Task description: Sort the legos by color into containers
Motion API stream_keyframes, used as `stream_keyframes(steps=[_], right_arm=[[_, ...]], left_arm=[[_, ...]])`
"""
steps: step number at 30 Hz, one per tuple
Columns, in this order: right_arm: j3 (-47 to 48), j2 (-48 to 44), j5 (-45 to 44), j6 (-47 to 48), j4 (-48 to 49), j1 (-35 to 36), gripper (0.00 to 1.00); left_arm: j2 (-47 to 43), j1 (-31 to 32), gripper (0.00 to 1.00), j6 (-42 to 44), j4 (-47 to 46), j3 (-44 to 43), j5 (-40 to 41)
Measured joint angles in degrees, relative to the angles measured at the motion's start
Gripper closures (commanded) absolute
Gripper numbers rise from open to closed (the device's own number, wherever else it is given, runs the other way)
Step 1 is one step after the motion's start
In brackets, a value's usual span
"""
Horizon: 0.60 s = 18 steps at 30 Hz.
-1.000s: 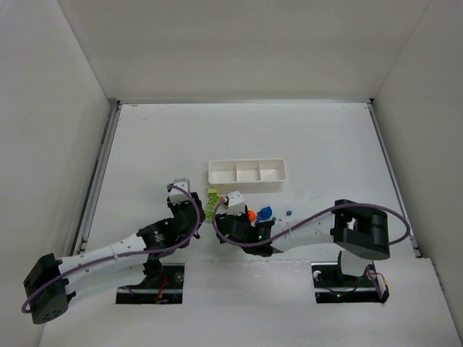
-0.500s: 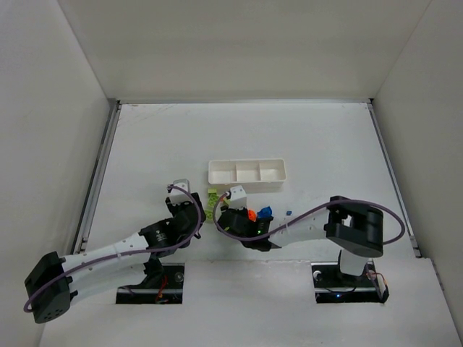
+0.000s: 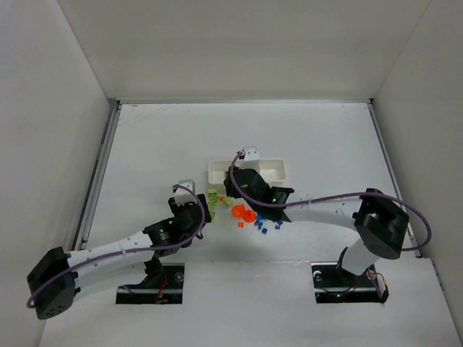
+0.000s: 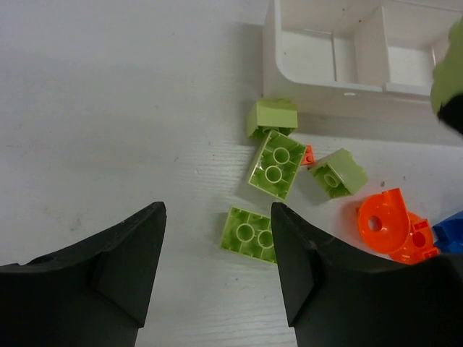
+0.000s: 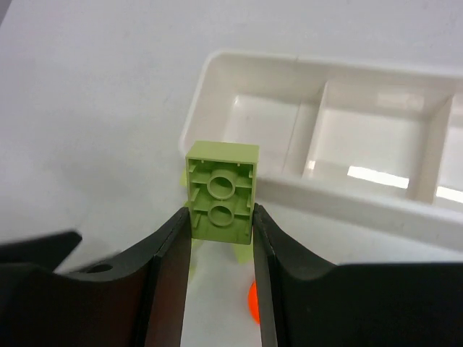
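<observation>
My right gripper [image 5: 221, 217] is shut on a lime green lego [image 5: 221, 189] and holds it in the air just short of the white tray [image 5: 239, 69], near its left compartment. The compartments that show hold nothing. From above, that gripper [image 3: 233, 189] hangs over the tray's [image 3: 273, 167] near left corner. My left gripper [image 4: 217, 217] is open and low over the table, with one lime lego [image 4: 249, 233] lying by its right finger. Three more lime legos [image 4: 275, 154] lie beyond it, with orange pieces [image 4: 387, 220] and a blue one [image 4: 450, 231] to the right.
The loose legos are scattered in front of the tray: lime [image 3: 213, 196], orange [image 3: 242, 212], then several small blue ones [image 3: 264, 225]. White walls close in the table on three sides. The two arms come close together near the pile.
The right gripper has shut on a lime lego and lifted it from the pile toward the tray. The left gripper has opened wider. The orange and blue legos now lie uncovered.
</observation>
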<state>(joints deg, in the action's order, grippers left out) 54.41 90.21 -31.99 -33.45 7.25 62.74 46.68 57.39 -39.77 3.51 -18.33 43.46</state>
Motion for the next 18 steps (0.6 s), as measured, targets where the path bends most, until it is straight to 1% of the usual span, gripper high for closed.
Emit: stream_keyframes(steps=[1,4,9,11,12,13,15,16,18], right_arm=[[1.25,1.07,1.11,0.52,0.26,-2.1,0.7],[4.11,3.89,3.8,1.66,0.96,-5.05,0.7],[8.83,8.04,6.75,2.67,0.92,-6.62,0.66],[9.88,9.22,7.26,2.82,0.94,-6.86,0.62],[10.05,9.64,7.34,2.82,0.96,-6.88,0.58],[10.05,9.84,7.43,2.8,0.94,-6.88,0.5],[10.05,10.38,7.54,2.86,0.94,-6.88,0.46],[10.05,10.6,7.61,2.73,0.87,-6.88,0.4],[10.05,10.73,7.58,2.89,0.85,-6.88,0.38]], left_arm=[[1.07,0.17,0.43,0.02,-0.55,0.0,-0.46],[5.01,1.31,0.42,0.04,-1.11,0.0,-1.95],[7.17,2.84,0.4,0.09,-1.66,0.0,-3.21],[7.72,2.97,0.4,0.11,-2.21,0.0,-3.67],[8.26,3.02,0.4,0.11,-2.58,0.0,-4.13],[8.61,3.02,0.4,0.11,-2.8,0.0,-4.39],[9.51,3.08,0.4,0.13,-3.28,0.0,-5.09],[10.12,3.19,0.4,0.22,-3.74,0.0,-5.49],[11.15,3.43,0.41,0.31,-4.39,0.0,-5.95]])
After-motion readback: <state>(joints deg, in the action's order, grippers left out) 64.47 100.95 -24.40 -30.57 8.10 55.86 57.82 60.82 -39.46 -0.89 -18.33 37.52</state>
